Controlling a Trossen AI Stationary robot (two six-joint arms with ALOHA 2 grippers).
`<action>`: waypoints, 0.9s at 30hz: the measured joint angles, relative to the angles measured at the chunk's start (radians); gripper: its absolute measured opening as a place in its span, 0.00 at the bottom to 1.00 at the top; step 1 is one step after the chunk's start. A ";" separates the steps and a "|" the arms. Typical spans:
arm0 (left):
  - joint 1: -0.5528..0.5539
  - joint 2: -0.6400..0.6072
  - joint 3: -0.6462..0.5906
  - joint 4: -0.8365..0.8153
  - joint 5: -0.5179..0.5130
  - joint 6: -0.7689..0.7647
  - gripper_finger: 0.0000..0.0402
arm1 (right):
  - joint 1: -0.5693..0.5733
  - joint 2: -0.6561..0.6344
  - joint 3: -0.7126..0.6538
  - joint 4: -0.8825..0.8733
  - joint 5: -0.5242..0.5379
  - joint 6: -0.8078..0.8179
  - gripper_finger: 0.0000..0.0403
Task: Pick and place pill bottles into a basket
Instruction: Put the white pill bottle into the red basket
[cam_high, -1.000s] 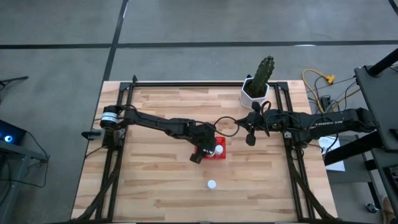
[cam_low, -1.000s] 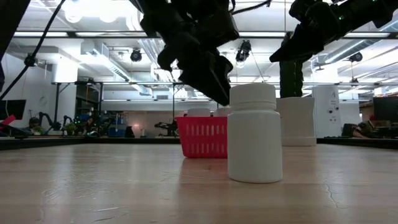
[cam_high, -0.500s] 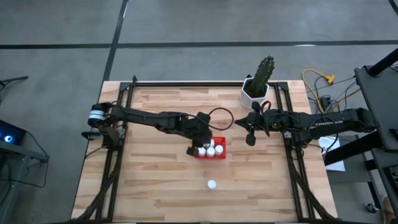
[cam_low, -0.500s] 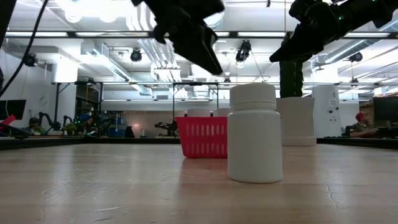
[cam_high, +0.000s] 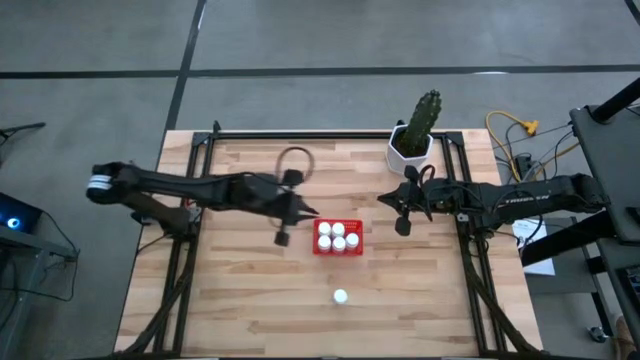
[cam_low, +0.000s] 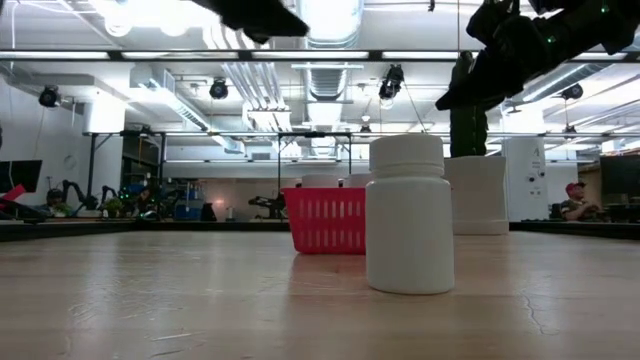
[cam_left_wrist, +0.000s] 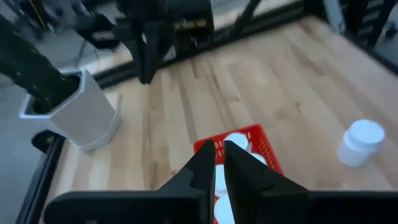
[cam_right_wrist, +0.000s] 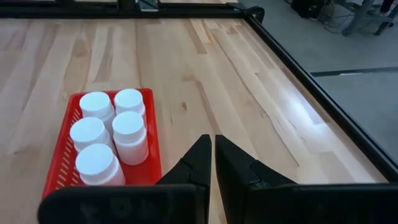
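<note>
Above table, left tool closed, empty.

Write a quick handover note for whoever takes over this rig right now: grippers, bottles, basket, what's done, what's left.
Left gripper: shut, empty, just left of the basket.
Right gripper: shut, empty, to the basket's right.
Basket: mid-table, holding five pill bottles.
Last bottle: upright on the table, in front of the basket.
Done: five bottles in.
Left: pick up the last bottle and place it in the basket's free spot.
</note>
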 joint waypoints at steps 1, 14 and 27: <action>0.000 -0.040 -0.045 0.037 0.001 -0.005 0.04 | 0.000 0.000 -0.006 0.012 0.000 0.000 0.03; -0.033 -0.453 -0.633 0.465 0.009 -0.055 0.04 | 0.000 0.000 -0.021 0.108 -0.018 -0.011 0.03; -0.031 -0.817 -0.890 0.491 -0.027 -0.081 0.04 | 0.001 0.000 -0.141 0.378 -0.079 -0.068 0.03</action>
